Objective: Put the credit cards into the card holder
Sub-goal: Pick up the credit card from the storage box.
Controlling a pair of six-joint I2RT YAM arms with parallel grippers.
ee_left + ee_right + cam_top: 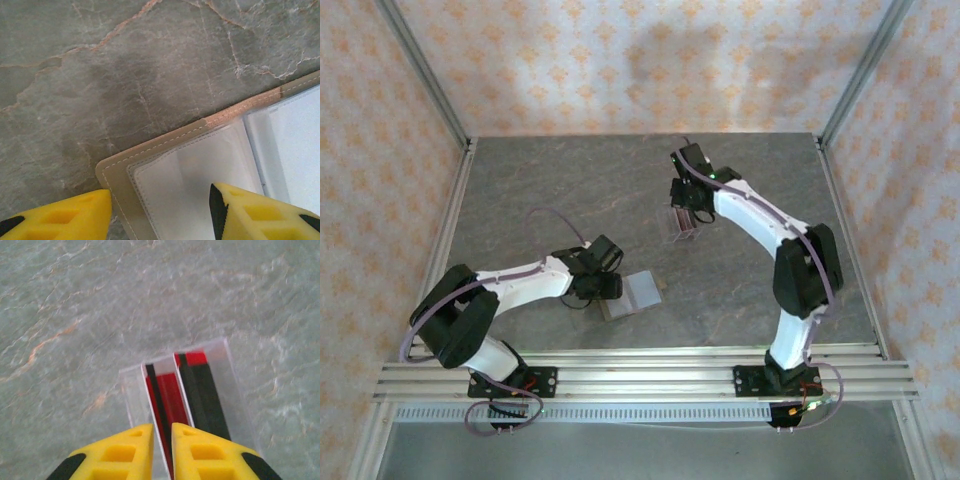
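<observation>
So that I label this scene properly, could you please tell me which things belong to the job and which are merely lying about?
Job: red-and-black stiff credit cards; open tan folding card holder with pale clear pockets.
Bystanders: clear plastic slotted rack; grey marbled tabletop.

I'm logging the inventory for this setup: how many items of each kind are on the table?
Credit cards: 2 visible, standing in the rack
Card holder: 1, lying open
Clear plastic rack: 1
Total: 4
</observation>
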